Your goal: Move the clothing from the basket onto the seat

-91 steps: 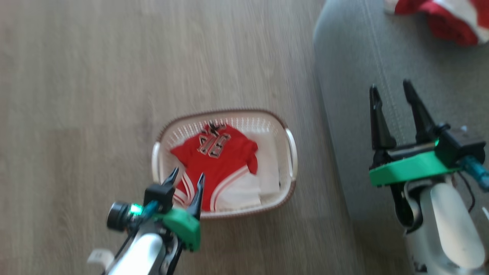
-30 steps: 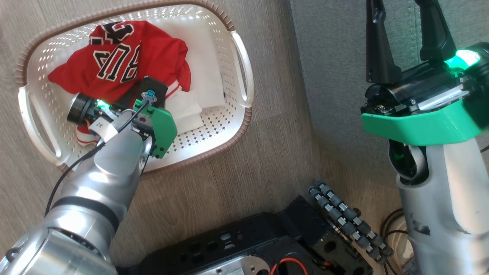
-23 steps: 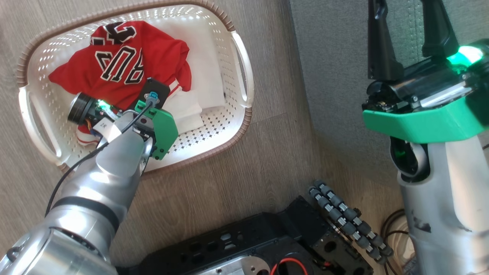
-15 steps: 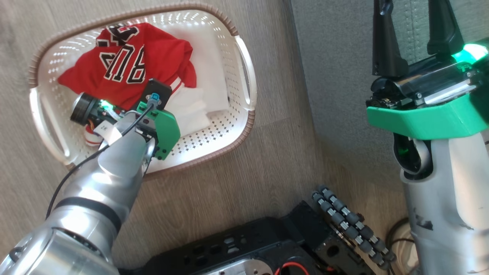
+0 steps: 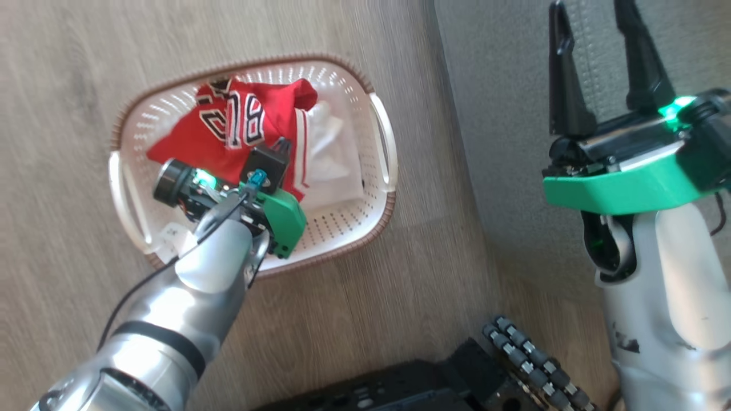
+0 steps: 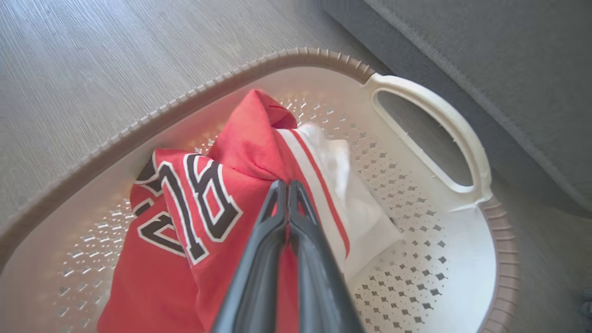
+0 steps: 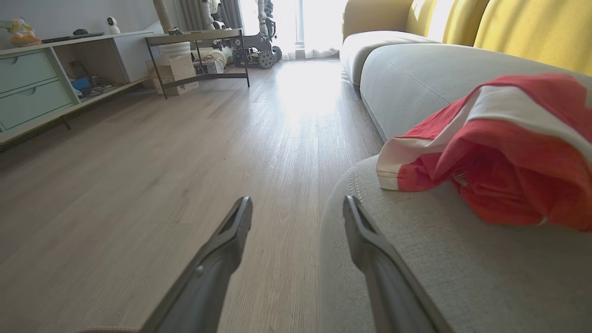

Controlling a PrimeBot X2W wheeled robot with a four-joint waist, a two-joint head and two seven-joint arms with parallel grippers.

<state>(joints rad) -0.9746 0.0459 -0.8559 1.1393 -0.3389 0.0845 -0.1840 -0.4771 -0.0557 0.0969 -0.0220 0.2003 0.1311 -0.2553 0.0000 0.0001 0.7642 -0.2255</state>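
Note:
The cream basket (image 5: 381,137) stands on the wood floor beside the grey seat (image 5: 502,114). In the left wrist view my left gripper (image 6: 286,186) is shut on a fold of the red jersey (image 6: 203,208), which still lies in the basket (image 6: 430,111). In the head view that arm's wrist (image 5: 268,200) covers the fingers over the jersey (image 5: 234,123). My right gripper (image 5: 589,11) stands open and empty over the seat's edge. Its own view shows the right gripper (image 7: 297,203) and red shorts with white bands (image 7: 499,157) lying on the seat (image 7: 416,268).
A white cloth (image 5: 334,154) lies in the basket beside the jersey. My black base and its roller wheel (image 5: 531,365) sit at the bottom of the head view. Far across the floor stand a low cabinet (image 7: 32,78) and a metal table (image 7: 199,41). Yellow cushions (image 7: 522,27) back the seat.
My left gripper has shut on the jersey and drawn it up into a bunch, towards the basket's right side. The head camera has shifted. My right gripper stays open.

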